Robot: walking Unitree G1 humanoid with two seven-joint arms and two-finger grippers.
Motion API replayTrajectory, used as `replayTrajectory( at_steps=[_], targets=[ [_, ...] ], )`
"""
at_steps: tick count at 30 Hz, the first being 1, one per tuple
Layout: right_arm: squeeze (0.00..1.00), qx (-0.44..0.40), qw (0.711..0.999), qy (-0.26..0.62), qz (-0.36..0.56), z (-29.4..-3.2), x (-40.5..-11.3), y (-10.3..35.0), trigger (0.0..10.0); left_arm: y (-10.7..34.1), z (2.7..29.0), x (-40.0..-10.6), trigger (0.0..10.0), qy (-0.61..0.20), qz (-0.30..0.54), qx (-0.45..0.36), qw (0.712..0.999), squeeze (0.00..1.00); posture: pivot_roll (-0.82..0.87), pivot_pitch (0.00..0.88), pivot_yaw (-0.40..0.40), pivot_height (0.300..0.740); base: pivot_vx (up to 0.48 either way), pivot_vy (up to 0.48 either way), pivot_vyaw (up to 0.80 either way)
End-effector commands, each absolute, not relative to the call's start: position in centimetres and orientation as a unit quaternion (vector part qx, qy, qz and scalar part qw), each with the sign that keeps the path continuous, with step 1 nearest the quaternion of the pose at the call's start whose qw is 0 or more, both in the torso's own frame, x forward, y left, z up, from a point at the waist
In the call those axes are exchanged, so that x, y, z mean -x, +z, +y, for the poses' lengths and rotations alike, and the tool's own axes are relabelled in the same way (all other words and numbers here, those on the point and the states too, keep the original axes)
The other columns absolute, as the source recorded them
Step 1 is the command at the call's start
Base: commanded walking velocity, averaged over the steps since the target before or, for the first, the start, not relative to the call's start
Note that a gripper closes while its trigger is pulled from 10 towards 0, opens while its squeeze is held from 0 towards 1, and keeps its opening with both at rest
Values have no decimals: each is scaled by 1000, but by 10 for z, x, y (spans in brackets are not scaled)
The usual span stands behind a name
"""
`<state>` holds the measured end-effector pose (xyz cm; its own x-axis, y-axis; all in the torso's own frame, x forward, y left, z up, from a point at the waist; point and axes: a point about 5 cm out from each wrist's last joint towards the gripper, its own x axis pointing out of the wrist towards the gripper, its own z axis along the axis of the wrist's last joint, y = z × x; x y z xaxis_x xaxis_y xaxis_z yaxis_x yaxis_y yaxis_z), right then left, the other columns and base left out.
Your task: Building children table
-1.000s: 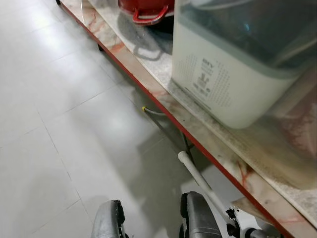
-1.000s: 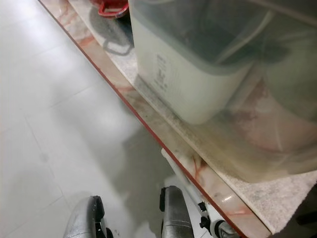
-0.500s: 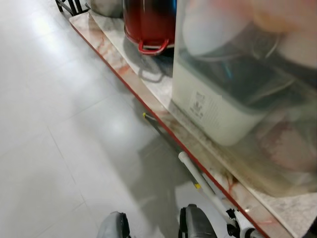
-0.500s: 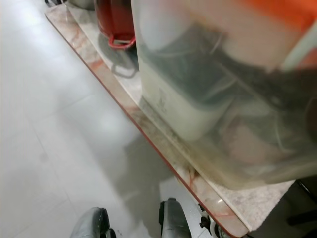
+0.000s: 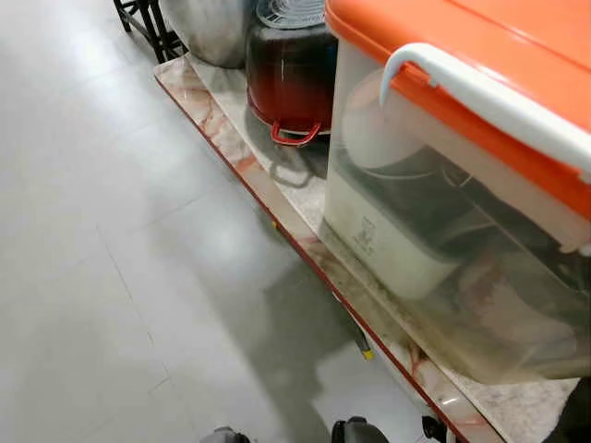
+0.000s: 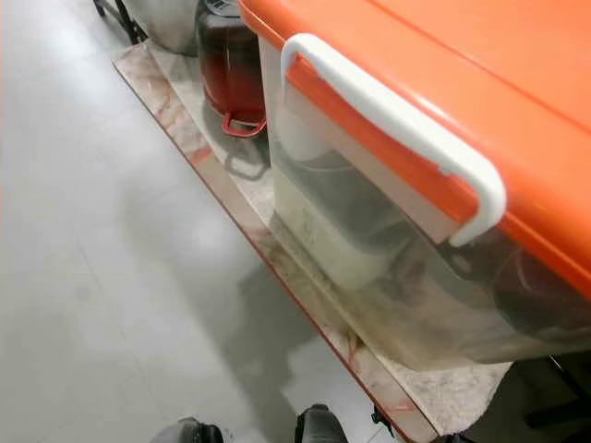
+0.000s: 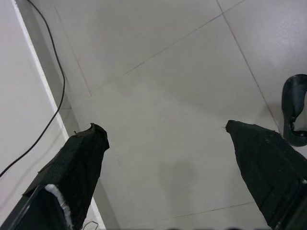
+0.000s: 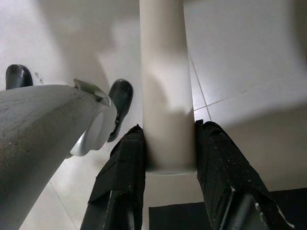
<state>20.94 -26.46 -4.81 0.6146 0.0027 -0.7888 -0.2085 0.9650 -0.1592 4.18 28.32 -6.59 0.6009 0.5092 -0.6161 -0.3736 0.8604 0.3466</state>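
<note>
A smooth cream tube, like a table leg, stands out between the black fingers of my right gripper, which is shut on it above the tiled floor. In the same view my silver leg and a black foot lie beside it. My left gripper hangs open over bare pale tiles with nothing between its fingers. In the eye views a short dim stretch of tube with a yellow mark lies by the edge of the marble ledge.
A low marble ledge with a red edge runs along the right. On it stand a clear storage bin with an orange lid, a red pot and a silver pot. A black cable runs beside a wall. Pale tiled floor stretches left.
The head camera has swung upward: the ledge and bin slid down the picture, and the orange lid and pots came into view. My legs have sunk to the bottom edge.
</note>
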Motion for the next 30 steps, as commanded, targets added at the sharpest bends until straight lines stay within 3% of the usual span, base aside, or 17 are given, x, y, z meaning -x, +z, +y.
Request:
replayTrajectory(
  at_steps=[1,30],
  targets=[
    [0,110,881,60,456,-263,-197,-56,10000,-71,279,-29,10000,245,397,-87,880,0,29,274,-34,734,0,0,0],
    [0,109,883,59,453,-259,-199,-57,10000,-74,278,-27,10000,241,408,-84,877,0,33,273,-32,734,0,0,0]
  ],
)
